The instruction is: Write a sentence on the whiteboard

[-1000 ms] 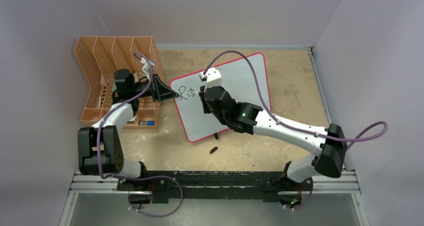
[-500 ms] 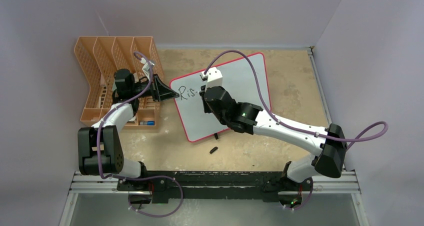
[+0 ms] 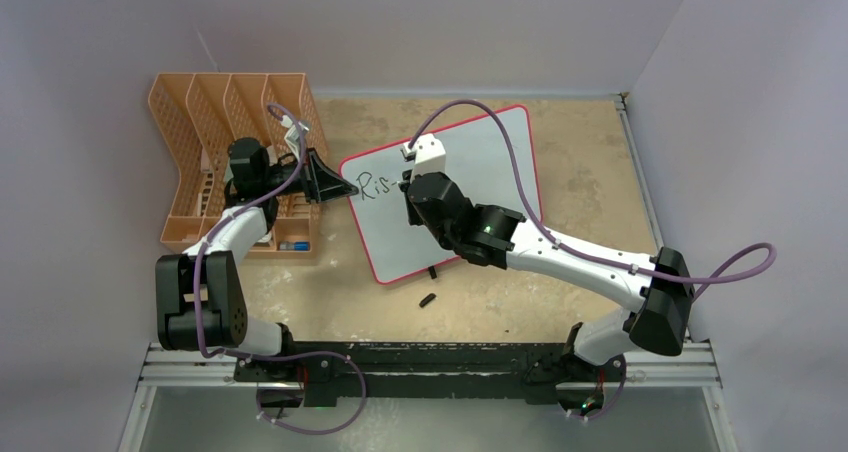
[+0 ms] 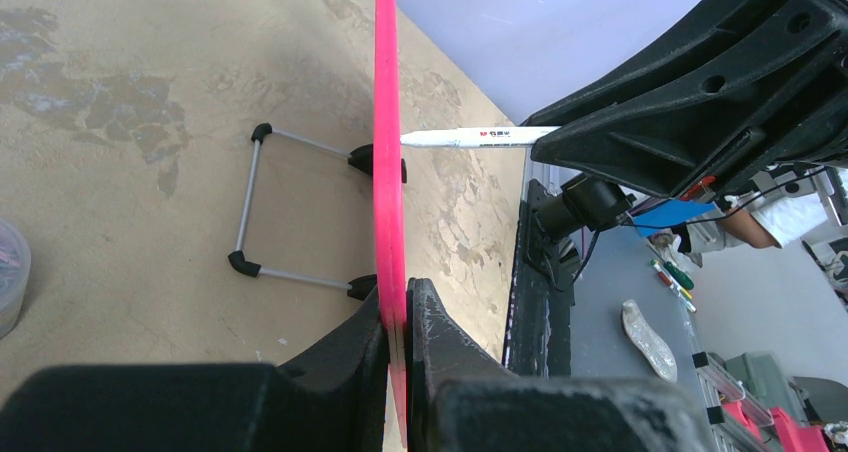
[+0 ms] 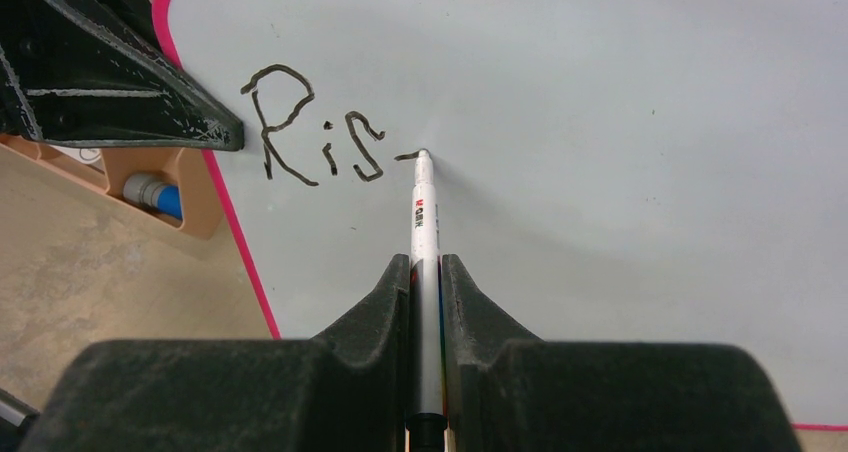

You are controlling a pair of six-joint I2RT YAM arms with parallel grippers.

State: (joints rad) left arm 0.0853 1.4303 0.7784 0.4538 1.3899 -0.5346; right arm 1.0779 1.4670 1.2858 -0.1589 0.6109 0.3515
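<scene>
1. Where the worktop (image 3: 580, 172) is seen from above, the whiteboard (image 3: 480, 162) is found near its middle, turned at an angle; an orange mesh rack (image 3: 190, 152) stands just beside its left edge.
2. The board's pink left rim is clamped by the left end effector (image 4: 398, 304), whose fingers are closed tight on it; in the left wrist view the board is seen edge-on, and a wire foot (image 4: 250, 197) behind it rests on the worktop.
3. A white marker (image 5: 421, 207) is gripped by the right end effector (image 5: 425, 264), whose fingers are closed on the barrel; the tip is pressed to the board's white face.
4. The sentence (image 5: 329, 157) is found near the board's upper left corner in the right wrist view, written in thin black strokes; only "Ris" and a short dash at the marker tip can be read.
5. A small black object (image 3: 428, 299) is seen lying on the worktop just off the board's near edge; what it is cannot be told.
</scene>
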